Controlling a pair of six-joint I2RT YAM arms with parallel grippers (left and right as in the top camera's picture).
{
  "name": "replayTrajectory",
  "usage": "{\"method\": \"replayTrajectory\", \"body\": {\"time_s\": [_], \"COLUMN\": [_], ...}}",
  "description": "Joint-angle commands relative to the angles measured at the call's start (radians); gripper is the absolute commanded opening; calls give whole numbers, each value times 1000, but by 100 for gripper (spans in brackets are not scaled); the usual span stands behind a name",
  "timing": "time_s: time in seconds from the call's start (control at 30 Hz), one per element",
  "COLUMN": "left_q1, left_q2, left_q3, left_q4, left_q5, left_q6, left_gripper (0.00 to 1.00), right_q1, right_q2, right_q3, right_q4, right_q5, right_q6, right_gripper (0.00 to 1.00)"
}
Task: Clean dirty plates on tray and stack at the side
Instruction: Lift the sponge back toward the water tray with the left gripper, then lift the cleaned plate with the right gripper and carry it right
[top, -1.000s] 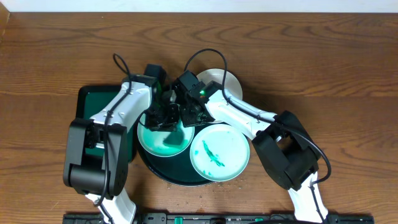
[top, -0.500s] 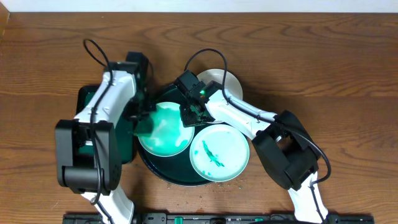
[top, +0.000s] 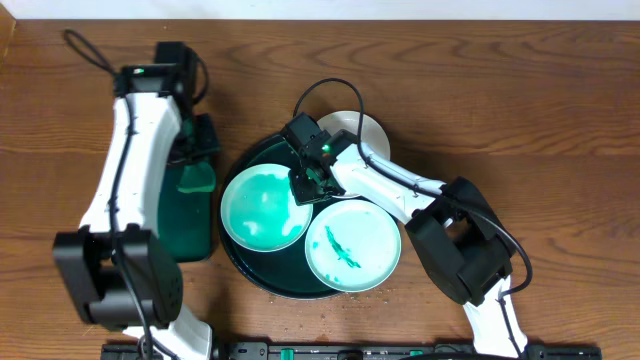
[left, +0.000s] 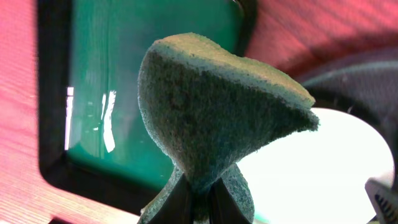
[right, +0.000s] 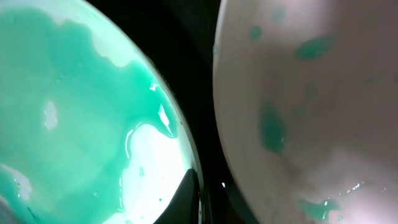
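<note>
The round black-green tray (top: 288, 268) holds three dirty plates. The left plate (top: 255, 205) is covered in a wet green smear; the right plate (top: 352, 245) has green streaks. A third plate (top: 372, 132) lies on the back part of the tray, partly hidden by my right arm. My right gripper (top: 310, 186) is shut on the smeared plate's rim (right: 74, 112), with the streaked plate (right: 311, 106) beside it. My left gripper (top: 197, 160) is shut on a green sponge (left: 217, 112), held above the rectangular tray and apart from the plates.
A smaller rectangular dark green tray (top: 180, 225) lies left of the round tray; it also shows in the left wrist view (left: 124, 93). Brown wood tabletop (top: 520, 120) lies around the trays. A black cable (top: 335, 85) loops over the right arm.
My left arm has lifted the sponge off the smeared plate and swung left, over the rectangular tray. The right gripper has stayed on the plate's rim.
</note>
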Motion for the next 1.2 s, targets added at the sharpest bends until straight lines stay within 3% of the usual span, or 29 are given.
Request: {"method": "replayTrajectory", "body": {"time_s": [0.0,0.2,0.6,0.97,1.17], "left_q1": [65,160,248,247,247], "left_q2": [-36,-35,-35,-35,-35], "left_q3": [28,28,28,27,26], "left_q4": [-3,-2,-2,-2,-2], "left_q5": [-12,-12,-12,-13,-13], "left_q6": [-11,-11,-11,-11,-11], "left_gripper": [7,7,7,7,7], "right_q1": [18,18,58,209,333], "right_q2": [42,-23,-226,-384,-409], "right_q3": [3,23,23,23,23], "right_q4": [17,11,-52,-70,-11], "right_q5": [-140,-165,206,863,1258], "right_q6": [-84,-143,-192,-302,-436], "right_gripper": [1,1,1,1,1]}}
